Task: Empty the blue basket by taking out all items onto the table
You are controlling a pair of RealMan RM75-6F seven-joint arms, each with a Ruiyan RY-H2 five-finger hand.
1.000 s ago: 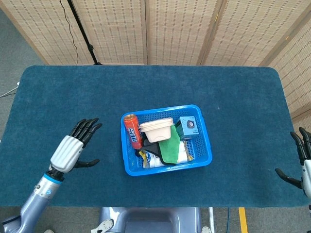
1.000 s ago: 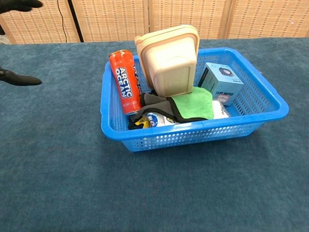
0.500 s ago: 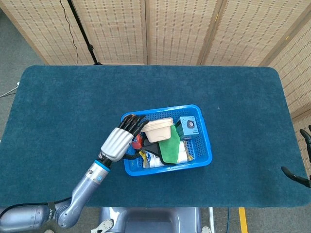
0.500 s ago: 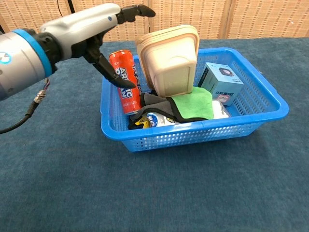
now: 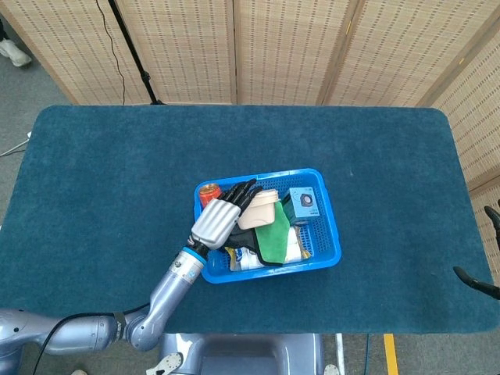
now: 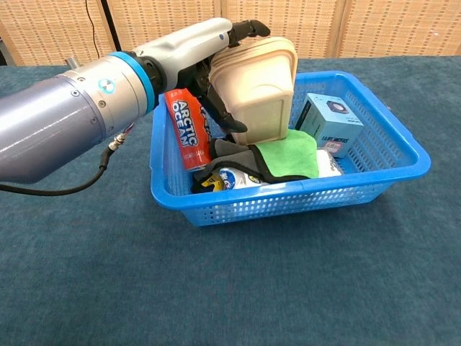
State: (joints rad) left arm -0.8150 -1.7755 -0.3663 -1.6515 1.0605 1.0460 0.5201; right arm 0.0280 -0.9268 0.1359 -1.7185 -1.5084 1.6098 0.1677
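- Woven screens stand behind a worktop (image 5: 101,180) covered in dark blue cloth; the blue basket (image 5: 326,226) sits near its middle, full.
- Head view: the left hand (image 5: 223,217) has moved in from the bare cloth on the left, where it was a second ago, crossed the basket's left rim, and now lies over the beige tub (image 5: 262,208), just beside the red can (image 5: 208,192).
- Head view: the can was covered by the hand half a second ago and shows again at the basket's back left corner. The green cloth (image 5: 273,238) and the small blue box (image 5: 303,201) have not shifted.
- Head view: the right hand (image 5: 488,254) shows only as dark fingers at the right edge, well apart from the basket; it is spread open.
- Chest view: the left hand (image 6: 216,54) has its fingers spread, some over the tub's (image 6: 256,90) top edge and one reaching down its front face. It touches or nearly touches the tub, with no grasp closed yet.
- Chest view: the can (image 6: 186,130) leans at a slant behind the forearm, and a packet (image 6: 238,179) lies under the cloth.
- Judgement: the hand has passed the can for the tub. Nothing is out yet.
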